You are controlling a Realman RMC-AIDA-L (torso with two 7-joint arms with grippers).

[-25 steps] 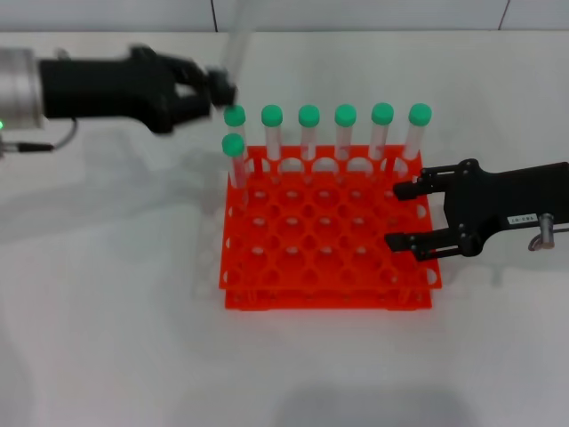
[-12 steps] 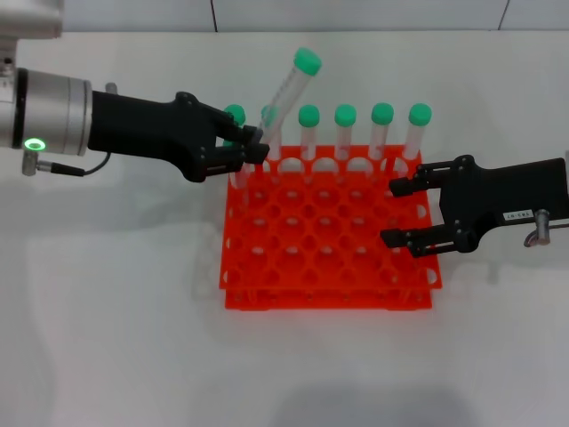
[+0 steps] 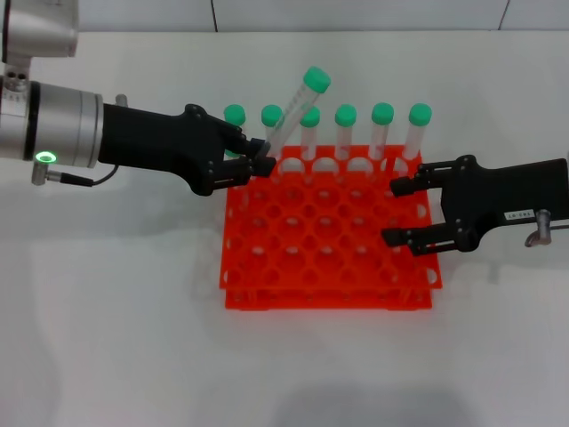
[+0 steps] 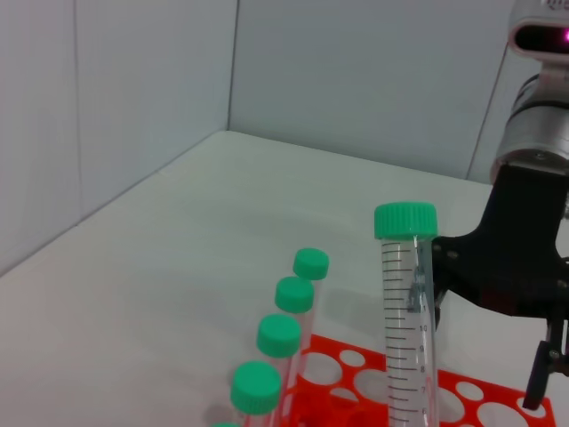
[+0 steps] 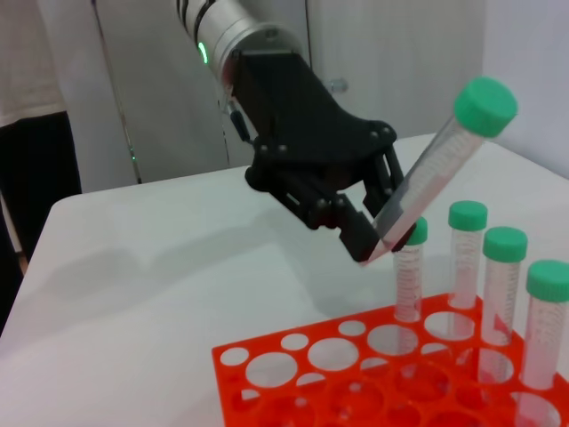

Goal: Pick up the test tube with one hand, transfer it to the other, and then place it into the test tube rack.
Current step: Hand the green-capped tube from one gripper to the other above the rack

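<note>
One of three steps is being shown as done: the test tube [image 3: 292, 114] is being held clear of the rack [image 3: 327, 238], gripped near its lower end by the left end effector [image 3: 256, 157]. The handover and the final placing are both being judged as still to do.

Tube position: it is being carried tilted, green cap uppermost and leaning toward the robot's right, above the rack's far left corner. In the right wrist view the tube [image 5: 437, 158] is being pinched at its bottom tip between the closed black fingers [image 5: 359, 233]. In the left wrist view the tube [image 4: 407, 313] is being seen upright, graduations facing the camera.

Six other capped tubes [image 3: 345, 135] are being kept standing in the rack's far row and a seventh at the left end of the next row; the remaining holes are being left unfilled.

Left arm pose: it is being extended from the left across the worktop [image 3: 116, 320], roughly level, green ring light [image 3: 44, 157] being shown at the wrist.

Right arm pose: the right end effector [image 3: 398, 212] is being held over the rack's right edge, fingers spread apart and nothing being gripped, pointing toward the left one. The two are being kept well apart, so a closing approach is being judged necessary before any transfer.
</note>
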